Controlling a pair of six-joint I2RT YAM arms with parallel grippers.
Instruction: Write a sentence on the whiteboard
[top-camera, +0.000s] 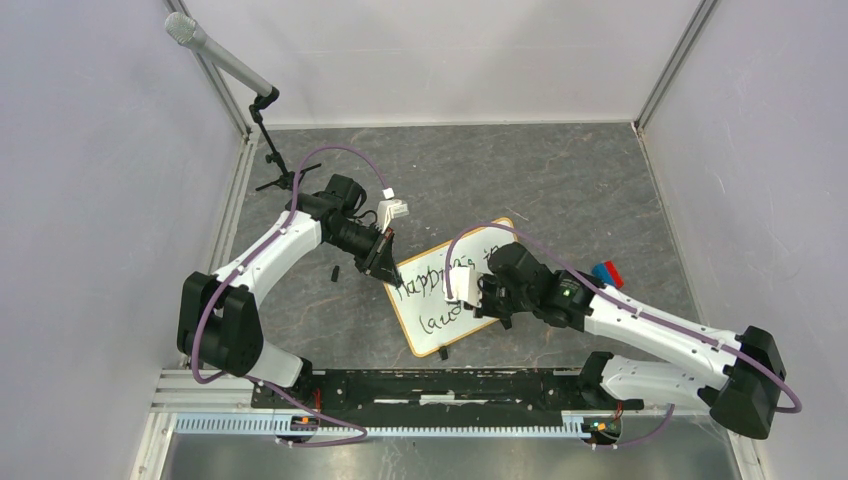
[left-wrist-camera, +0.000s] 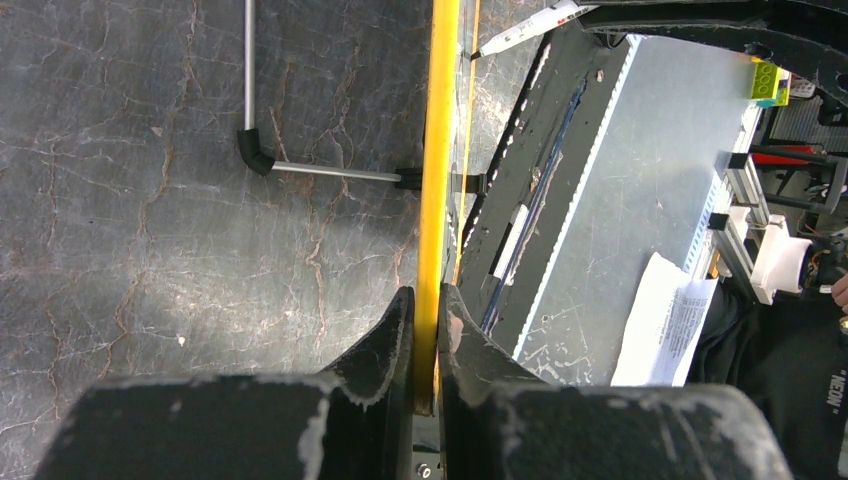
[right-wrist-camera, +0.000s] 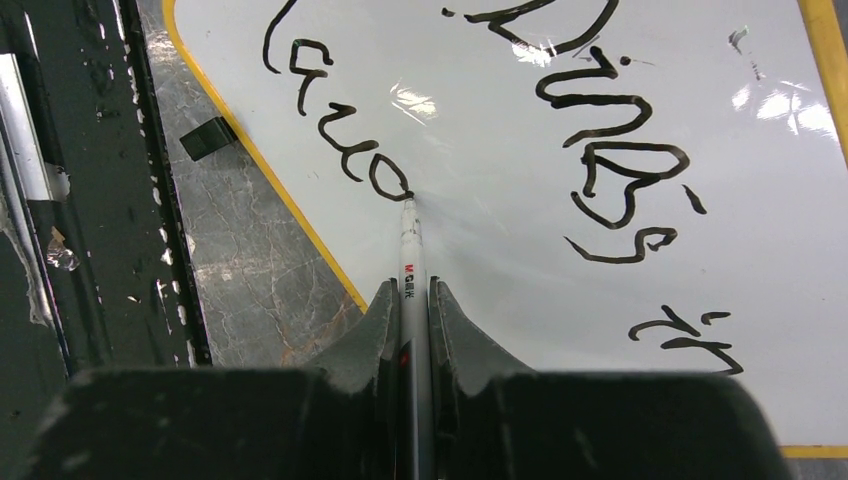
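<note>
White inside a thin tan frame, the whiteboard (top-camera: 425, 300) sits askew at the middle of the grey marbled table (top-camera: 560, 190), between the two arms. The sentence (top-camera: 432, 276) is in dark handwriting on two lines: the upper line looks like "Happiness in", and the lower one so far reads roughly "lauo". The tip of a slim white marker (right-wrist-camera: 411, 255) touches the board right at the end of that last letter. The right gripper (right-wrist-camera: 412, 300) has its jaws closed on the marker's barrel. The left gripper (left-wrist-camera: 425, 320) is clamped on the frame at the board's far-left edge. A black clip foot (right-wrist-camera: 208, 137) pokes out under the near edge. To the right lies a red-and-blue block (top-camera: 607, 272). A microphone (top-camera: 215, 45) stands in the far-left corner.
</note>
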